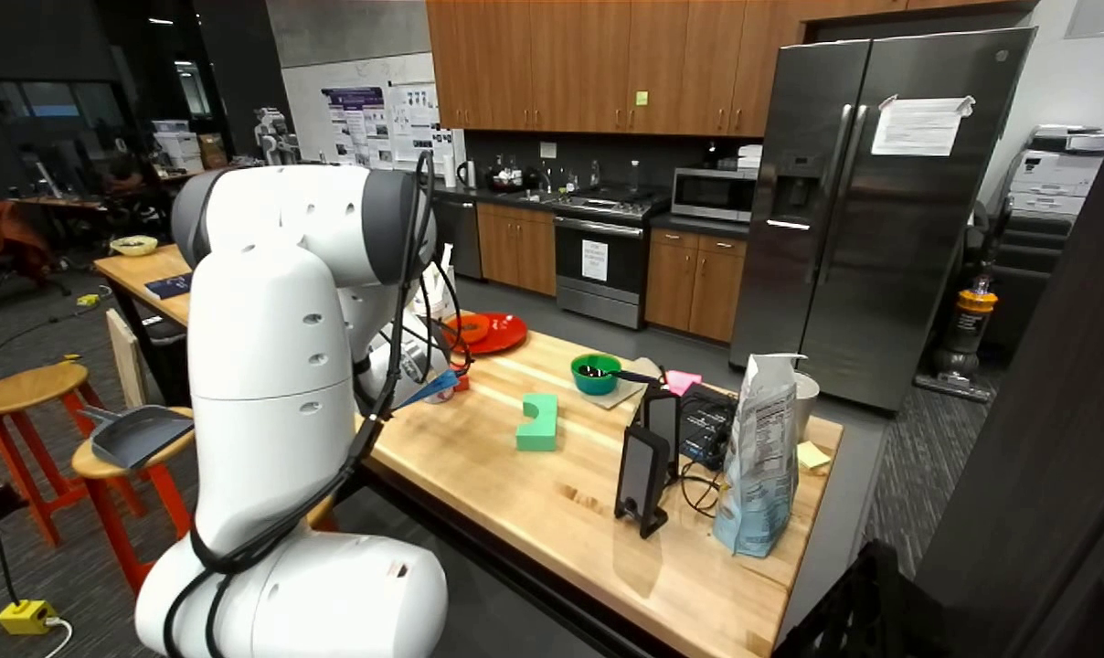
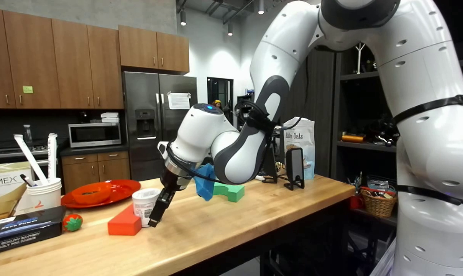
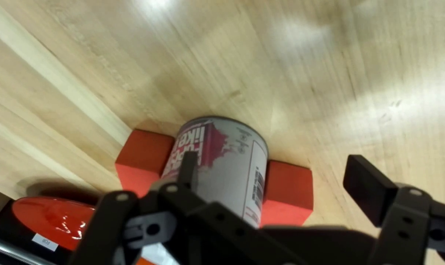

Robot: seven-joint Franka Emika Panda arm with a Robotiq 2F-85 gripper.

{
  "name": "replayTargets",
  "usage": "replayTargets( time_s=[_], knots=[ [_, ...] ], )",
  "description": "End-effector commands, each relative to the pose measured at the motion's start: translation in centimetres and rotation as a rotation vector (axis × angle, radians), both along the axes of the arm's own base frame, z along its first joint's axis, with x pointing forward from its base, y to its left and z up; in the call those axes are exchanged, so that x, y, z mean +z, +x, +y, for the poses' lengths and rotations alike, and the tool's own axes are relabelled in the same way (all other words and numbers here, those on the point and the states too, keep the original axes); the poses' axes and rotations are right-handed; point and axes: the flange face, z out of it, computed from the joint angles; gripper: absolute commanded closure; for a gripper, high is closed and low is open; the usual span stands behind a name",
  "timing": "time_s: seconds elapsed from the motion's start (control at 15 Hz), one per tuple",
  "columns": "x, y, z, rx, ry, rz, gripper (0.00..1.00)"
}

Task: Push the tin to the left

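Observation:
The tin (image 2: 144,201) is a white can with a red-and-white label and a barcode. It stands upright on the wooden table against a red block (image 2: 125,222). In the wrist view the tin (image 3: 230,165) has red block (image 3: 287,191) showing on both sides of it. My gripper (image 2: 155,219) is low over the table beside the tin. In the wrist view the jaws (image 3: 279,176) are spread wide with nothing between them. One finger overlaps the tin in that view; I cannot tell whether it touches. In an exterior view the arm hides most of the tin (image 1: 440,395).
A red plate (image 2: 130,186) with an orange bowl (image 2: 91,193) is behind the tin. A toy strawberry (image 2: 72,222), a black box (image 2: 24,230) and white cups (image 2: 43,195) stand beyond the red block. A green block (image 1: 538,422), speakers (image 1: 642,475) and an oats bag (image 1: 760,466) are farther along the table.

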Motion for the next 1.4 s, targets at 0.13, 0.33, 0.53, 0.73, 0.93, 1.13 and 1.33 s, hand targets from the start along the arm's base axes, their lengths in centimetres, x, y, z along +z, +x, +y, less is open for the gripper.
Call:
replayTargets(
  time_s=[0.13,0.33,0.53,0.73,0.93,1.13,1.33],
  knots=[
    [0.5,-1.6,-0.8,0.000,-0.084,-0.022,0.00],
    [-0.5,-0.9,-0.1,0.015,-0.068,-0.009,0.00],
    [-0.3,-1.0,-0.2,0.012,-0.073,-0.011,0.00],
    [-0.3,-1.0,-0.2,0.010,-0.075,-0.010,0.00],
    [-0.4,-1.1,-0.2,0.011,-0.076,-0.007,0.00],
    [-0.4,-1.1,-0.2,0.011,-0.076,-0.007,0.00],
    [-0.4,-1.1,-0.2,0.011,-0.076,-0.007,0.00]
  ],
)
